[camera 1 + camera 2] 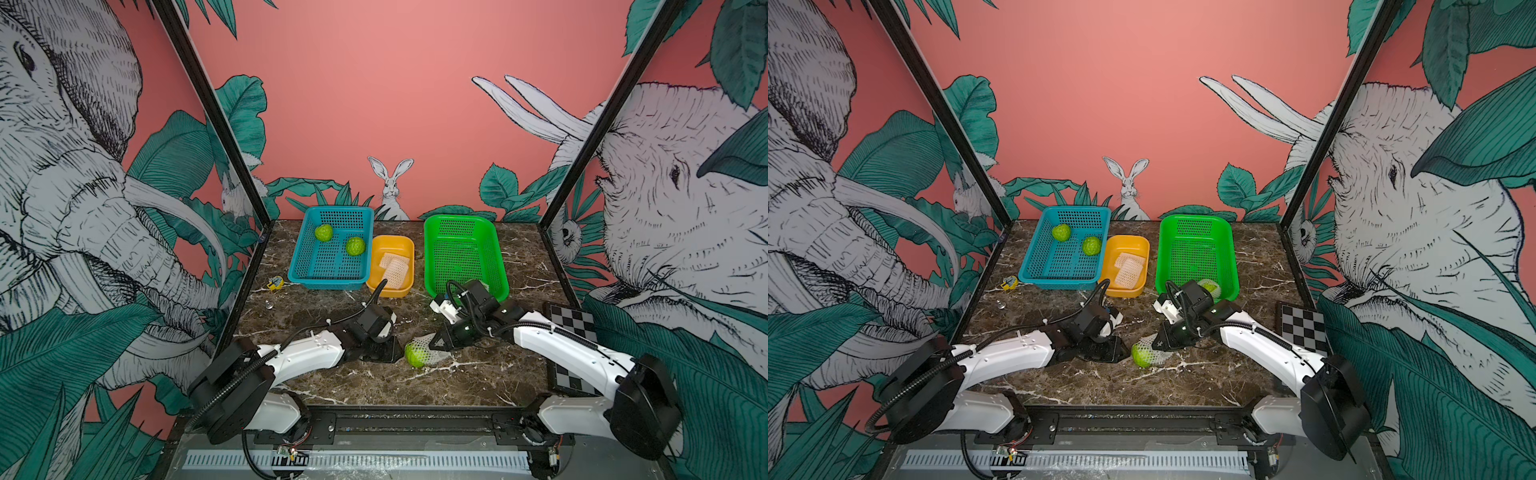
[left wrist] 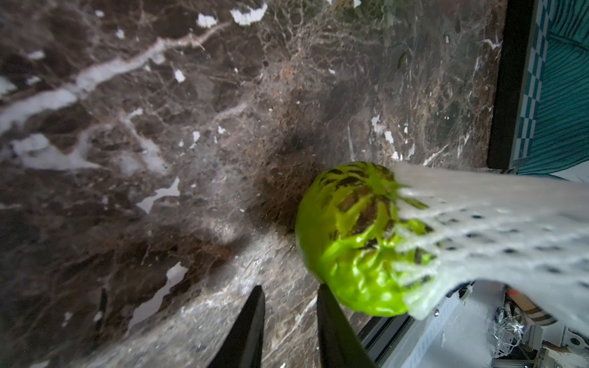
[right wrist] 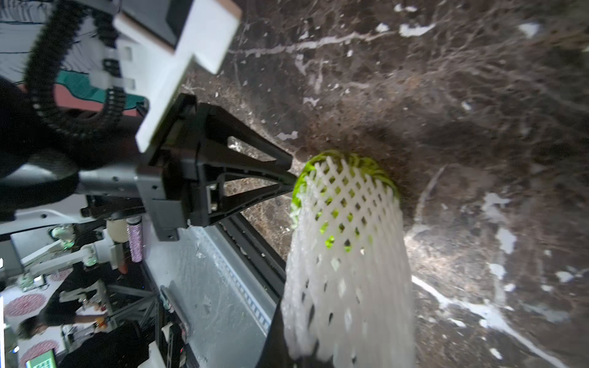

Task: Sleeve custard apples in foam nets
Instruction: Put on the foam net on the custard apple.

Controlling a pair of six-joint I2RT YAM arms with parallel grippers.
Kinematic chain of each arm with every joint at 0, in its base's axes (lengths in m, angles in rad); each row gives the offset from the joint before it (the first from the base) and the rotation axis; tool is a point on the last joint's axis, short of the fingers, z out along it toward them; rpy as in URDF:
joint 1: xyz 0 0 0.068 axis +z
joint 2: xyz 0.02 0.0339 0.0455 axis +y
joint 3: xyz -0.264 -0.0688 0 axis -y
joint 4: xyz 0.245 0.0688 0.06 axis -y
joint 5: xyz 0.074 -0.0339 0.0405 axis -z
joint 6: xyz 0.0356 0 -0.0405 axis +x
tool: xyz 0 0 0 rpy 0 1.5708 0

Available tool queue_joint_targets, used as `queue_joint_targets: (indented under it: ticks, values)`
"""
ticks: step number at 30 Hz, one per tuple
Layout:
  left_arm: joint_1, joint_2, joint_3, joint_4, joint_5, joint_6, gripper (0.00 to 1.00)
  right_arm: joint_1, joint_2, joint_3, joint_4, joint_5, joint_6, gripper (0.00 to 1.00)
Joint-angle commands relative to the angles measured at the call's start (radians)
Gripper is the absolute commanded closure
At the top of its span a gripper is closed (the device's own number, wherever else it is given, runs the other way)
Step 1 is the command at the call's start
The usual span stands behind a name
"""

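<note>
Near the table's front middle lies a custard apple (image 1: 414, 356) (image 2: 350, 242), its right half inside a white foam net (image 1: 434, 353) (image 3: 350, 270). My right gripper (image 3: 306, 353) (image 1: 433, 347) is shut on the net's loose end. My left gripper (image 2: 291, 306) (image 1: 400, 352) is open with nothing between its fingers; one fingertip (image 2: 328, 299) touches the fruit's bare side. Two bare custard apples (image 1: 323, 232) (image 1: 355, 246) sit in the blue basket (image 1: 332, 216). Spare foam nets (image 1: 394, 266) lie in the yellow tray (image 1: 392, 291). A netted fruit (image 1: 1210, 286) shows in the green basket (image 1: 1160, 257), partly hidden by my right arm.
A checkerboard plate (image 1: 571, 322) lies at the right edge under my right arm. A small yellow object (image 1: 275, 284) and a small metal piece (image 1: 269, 304) lie left of the blue basket. Patterned walls close in both sides and the back.
</note>
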Motion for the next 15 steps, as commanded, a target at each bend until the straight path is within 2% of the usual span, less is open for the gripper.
queue_joint_targets:
  ticks: [1,5,10,15]
  values:
    - [-0.005,0.012,0.011,0.031,-0.003,-0.021,0.68,0.006,-0.006,-0.021,0.021,-0.070,-0.003,1.00]
    - [-0.005,0.029,0.024,0.039,-0.003,-0.027,0.67,0.006,0.040,-0.009,0.001,-0.022,-0.037,1.00]
    - [-0.007,0.033,0.034,0.034,-0.002,-0.022,0.67,0.006,0.063,0.053,-0.074,0.126,-0.086,1.00]
    - [-0.007,0.044,0.036,0.050,0.000,-0.023,0.66,0.018,0.064,0.094,-0.014,0.140,-0.031,1.00]
